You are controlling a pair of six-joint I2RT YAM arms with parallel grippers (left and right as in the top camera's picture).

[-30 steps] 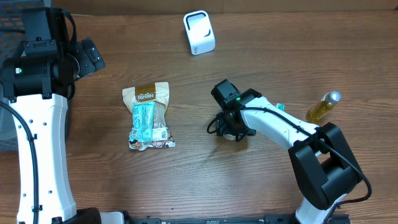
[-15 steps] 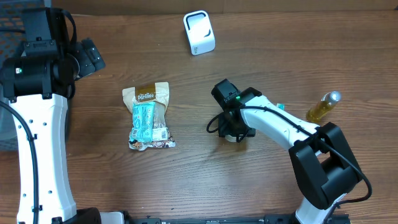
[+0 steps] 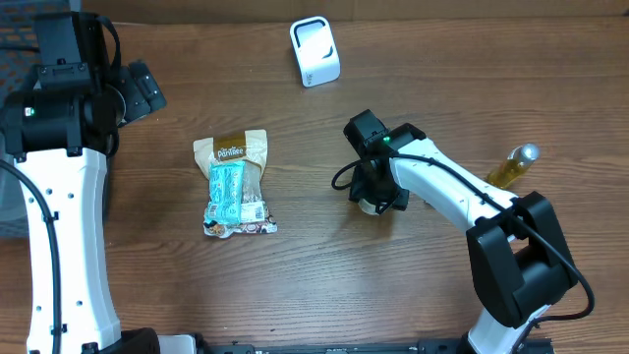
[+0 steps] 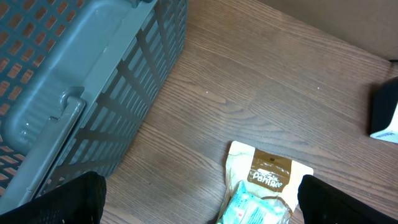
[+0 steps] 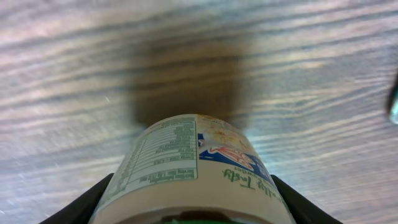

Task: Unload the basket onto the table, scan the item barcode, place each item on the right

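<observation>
Right of the table's middle, the right gripper points down and is clamped on a round tub. In the wrist view its dark fingers press against both sides of the tub. The tub's nutrition panel and a red-and-blue printed label face the camera, and its shadow falls on the wood beyond; no barcode can be made out. A white scanner stands at the far edge, far and left of the tub and well apart from it. A snack pouch lies flat to the left of the tub, also well apart, with its brown top towards the far side. To the right, a yellow bottle stands upright on the wood just beyond the right arm's forearm. Over the far left corner the left gripper hangs with its jaws wide apart and holding nothing, its fingers at the bottom corners of the wrist view. That view shows a grey-blue slatted basket at the left edge, with the pouch's top nearer the middle.
</observation>
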